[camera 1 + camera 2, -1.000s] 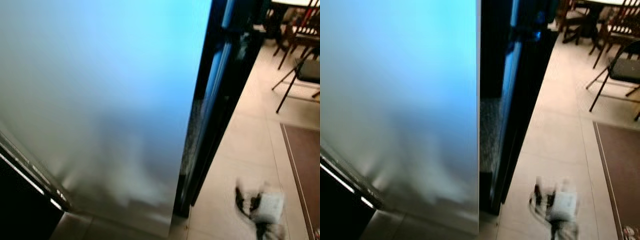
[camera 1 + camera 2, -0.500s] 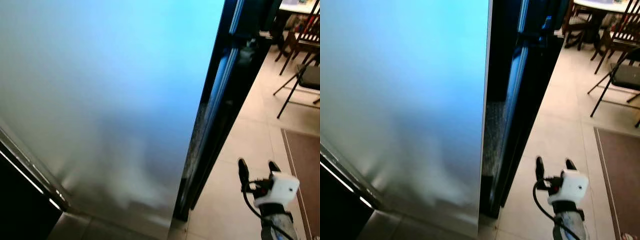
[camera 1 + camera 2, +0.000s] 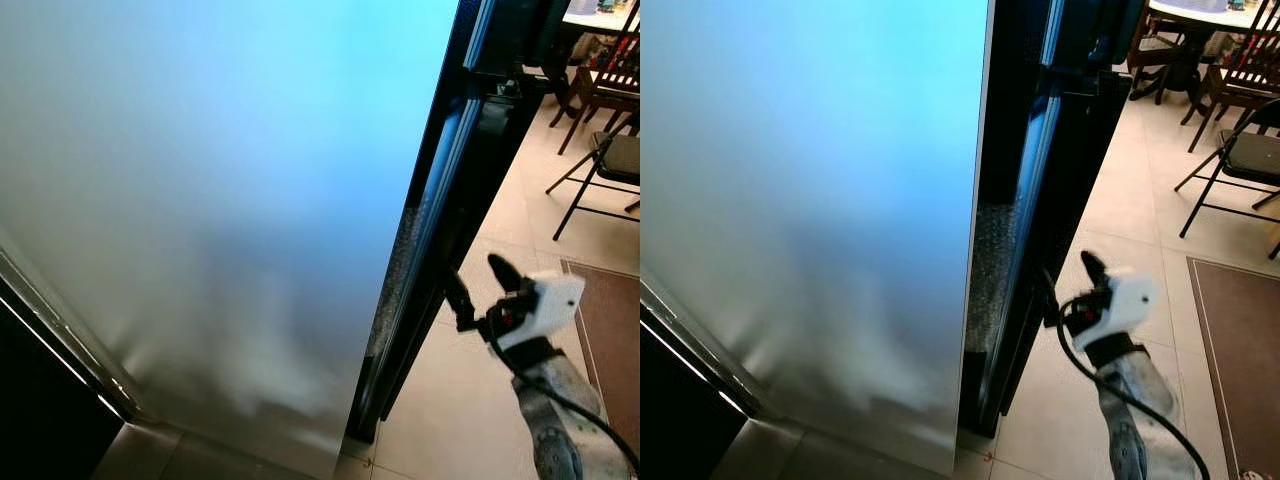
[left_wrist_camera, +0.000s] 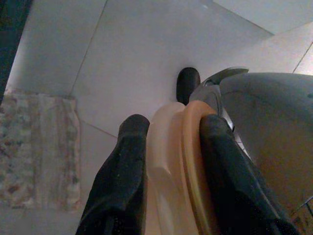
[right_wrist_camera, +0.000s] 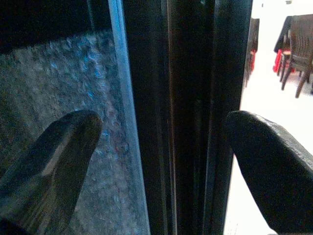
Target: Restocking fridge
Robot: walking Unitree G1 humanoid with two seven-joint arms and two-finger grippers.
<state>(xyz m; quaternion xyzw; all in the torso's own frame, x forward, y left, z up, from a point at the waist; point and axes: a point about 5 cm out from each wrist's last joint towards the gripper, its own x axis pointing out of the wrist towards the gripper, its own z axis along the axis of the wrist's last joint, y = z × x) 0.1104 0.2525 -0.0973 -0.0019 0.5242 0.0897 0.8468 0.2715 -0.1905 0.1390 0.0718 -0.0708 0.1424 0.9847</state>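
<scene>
A tall fridge door (image 3: 220,200), silvery and lit blue, stands close in front of me on the left. Its dark edge (image 3: 450,190) runs down the middle of the head views. My right gripper (image 3: 478,282) is raised beside that edge, open, with nothing held. In the right wrist view its two fingers (image 5: 54,161) stand wide apart on either side of the black door edge (image 5: 190,98), with a speckled grey surface (image 5: 63,83) behind. My left gripper (image 4: 172,122) hangs over the tiled floor, shut on a pale peach container (image 4: 168,186).
Beige floor tiles (image 3: 1120,230) stretch to the right of the fridge. A brown rug (image 3: 610,310) lies at the right edge. A black folding chair (image 3: 610,160) and wooden dining chairs (image 3: 1230,60) stand further back. A patterned mat (image 4: 36,147) lies on the floor under my left arm.
My right arm has risen from low near the floor and swung left toward the dark door edge. The camera has shifted slightly.
</scene>
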